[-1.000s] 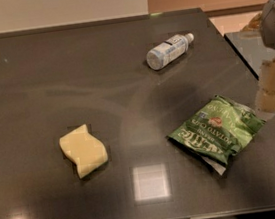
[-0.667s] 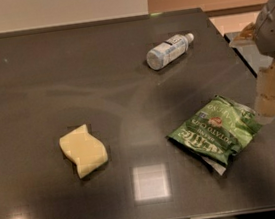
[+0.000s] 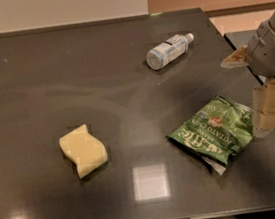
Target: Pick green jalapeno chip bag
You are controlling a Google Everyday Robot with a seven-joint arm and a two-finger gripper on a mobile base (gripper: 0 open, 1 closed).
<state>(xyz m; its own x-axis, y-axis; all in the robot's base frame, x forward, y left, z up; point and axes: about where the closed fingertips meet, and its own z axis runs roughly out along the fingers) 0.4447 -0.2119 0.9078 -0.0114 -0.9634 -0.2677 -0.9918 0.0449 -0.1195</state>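
Note:
The green jalapeno chip bag lies flat on the dark table at the right, with white lettering and a small red mark. My gripper hangs just right of the bag's right edge, its pale fingers pointing down well above the table top. The grey arm above it comes in from the right edge of the view.
A yellow wavy sponge lies at the left of the table. A clear bottle with a white label lies on its side at the back. The table's right edge runs just behind the arm. Bright light reflections show near the front.
The arm and gripper have shifted slightly left, toward the bag's right edge. The bag, sponge and bottle have not moved.

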